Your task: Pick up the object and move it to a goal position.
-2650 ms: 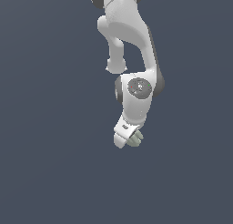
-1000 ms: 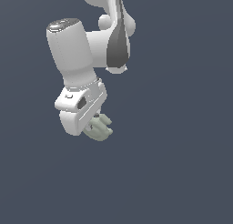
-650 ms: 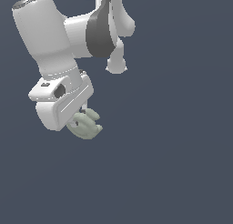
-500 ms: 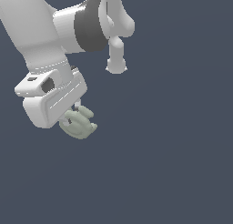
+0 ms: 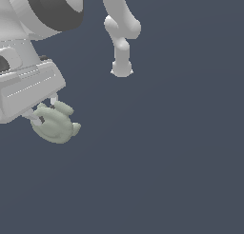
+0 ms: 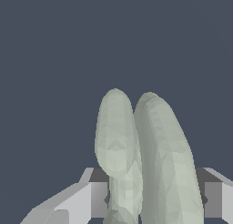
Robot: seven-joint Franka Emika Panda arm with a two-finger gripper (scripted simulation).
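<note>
Object (image 5: 56, 123) is hanging clamped in the claw (image 5: 44, 113), fingers (image 6: 84, 201) pressing both its sides. Compared with half a second ago, the arm is carrying it further toward the exterior view's left; transport is likely proceeding, goal position not visible.

This is a simulated scene, not a real room: a flat, even slate-grey backdrop (image 5: 190, 171) fills both views with no walls, floor line or furniture. The white robot arm (image 5: 119, 33) has smooth, faceted, shadowless rendered surfaces.
</note>
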